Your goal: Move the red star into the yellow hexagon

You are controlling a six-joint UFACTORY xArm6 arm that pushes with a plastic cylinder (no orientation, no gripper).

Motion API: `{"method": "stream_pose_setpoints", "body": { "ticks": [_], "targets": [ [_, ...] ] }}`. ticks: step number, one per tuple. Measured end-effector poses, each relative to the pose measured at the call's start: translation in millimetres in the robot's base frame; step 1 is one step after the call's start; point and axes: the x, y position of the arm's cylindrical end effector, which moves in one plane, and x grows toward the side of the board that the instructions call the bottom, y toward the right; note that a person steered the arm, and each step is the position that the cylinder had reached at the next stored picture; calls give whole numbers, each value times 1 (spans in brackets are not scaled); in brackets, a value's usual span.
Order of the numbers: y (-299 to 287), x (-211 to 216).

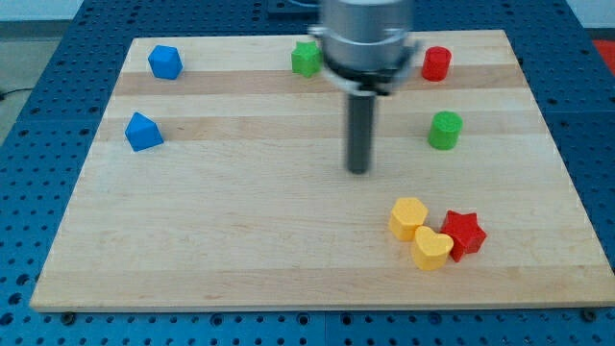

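The red star (465, 233) lies at the view's lower right on the wooden board (240, 240). It touches a yellow heart-shaped block (431, 249) on its left. The yellow hexagon (408, 217) sits just up and left of that yellow block, touching it, with a small gap to the red star. My tip (358, 170) is near the board's middle, up and to the left of the yellow hexagon and well apart from all three blocks.
A green cylinder (444, 130) stands right of my tip. A red cylinder (436, 63) and a green block (306, 59) sit near the top edge. Two blue blocks (164, 61) (143, 132) lie at the left.
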Motion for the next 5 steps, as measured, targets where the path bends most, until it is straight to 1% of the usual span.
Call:
{"method": "stream_pose_setpoints", "body": {
  "ticks": [1,2,3,4,5],
  "targets": [
    [67,-2],
    [116,62],
    [141,121],
    [166,129],
    [154,132]
  ]
}}
